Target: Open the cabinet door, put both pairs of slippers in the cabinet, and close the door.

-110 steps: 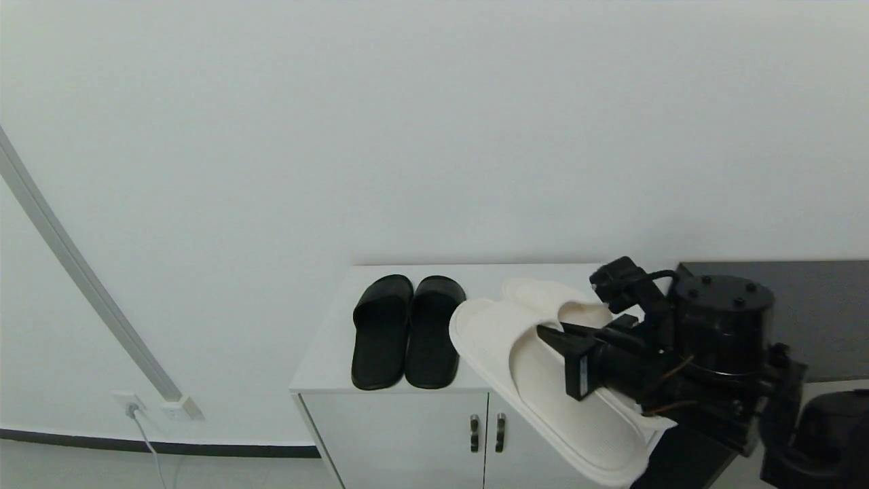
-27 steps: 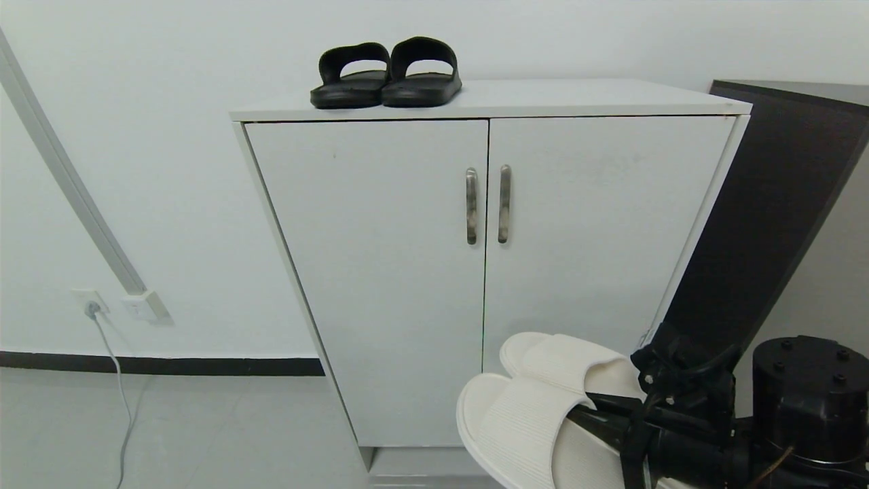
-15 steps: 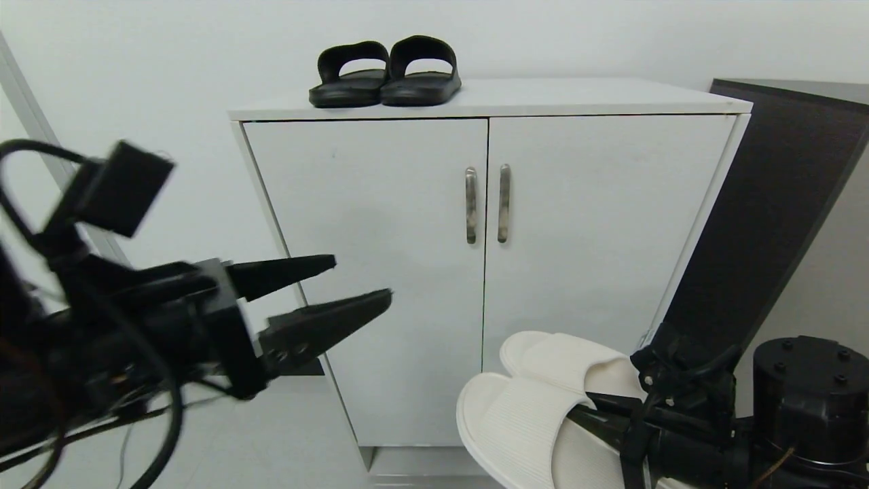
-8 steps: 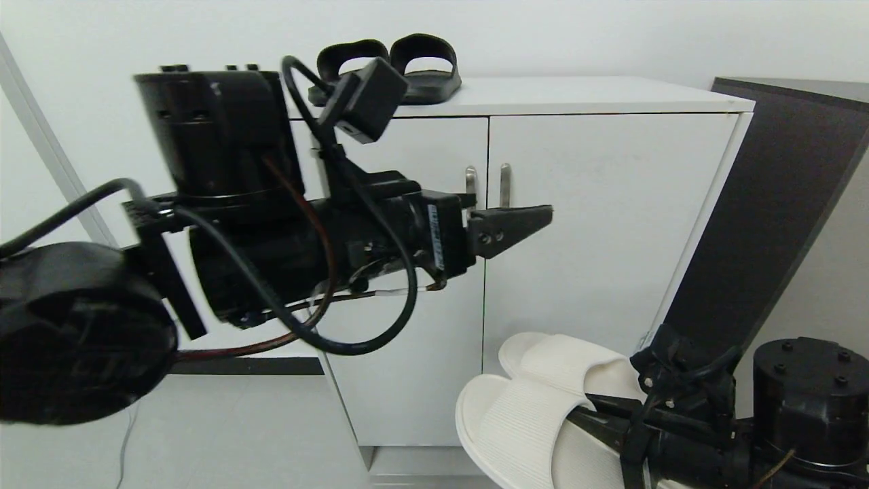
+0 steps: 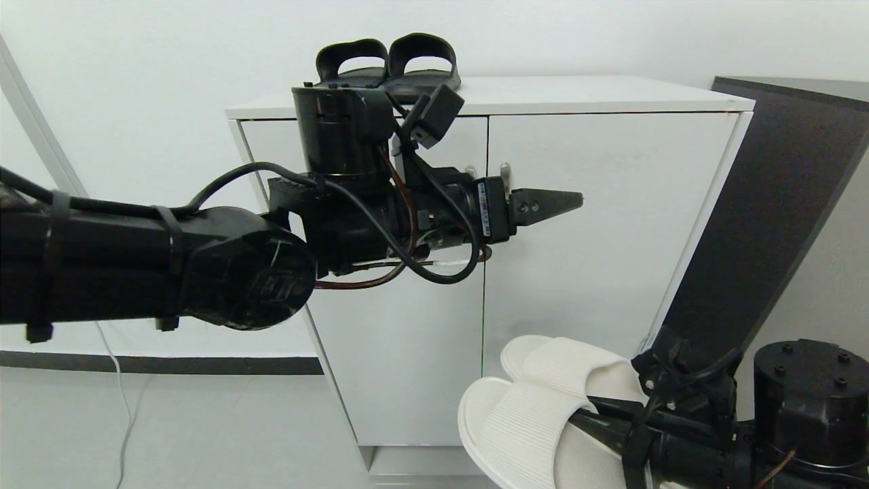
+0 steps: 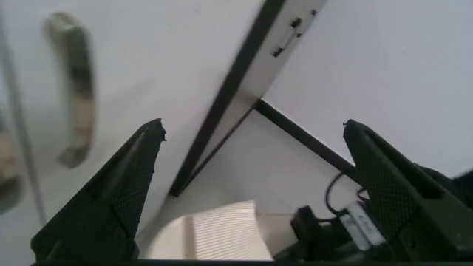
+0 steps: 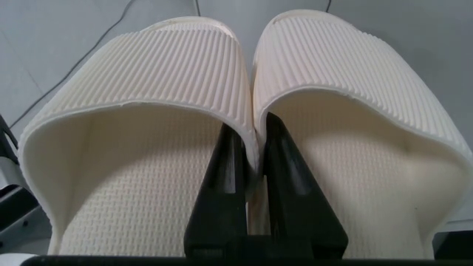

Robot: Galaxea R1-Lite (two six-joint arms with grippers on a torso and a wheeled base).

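Slippers (image 7: 148,111) sit pinched in right tool (image 7: 253,144), left tool (image 6: 253,127) spread wide

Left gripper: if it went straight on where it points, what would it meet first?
Likely the right door, beyond its handle, near the outer edge. The open left gripper slants across that door; depth is unclear, so it might slip past the edge.

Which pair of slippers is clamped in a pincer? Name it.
The white pair, pinched by the right pincer; the black pair sits loose atop the cabinet.
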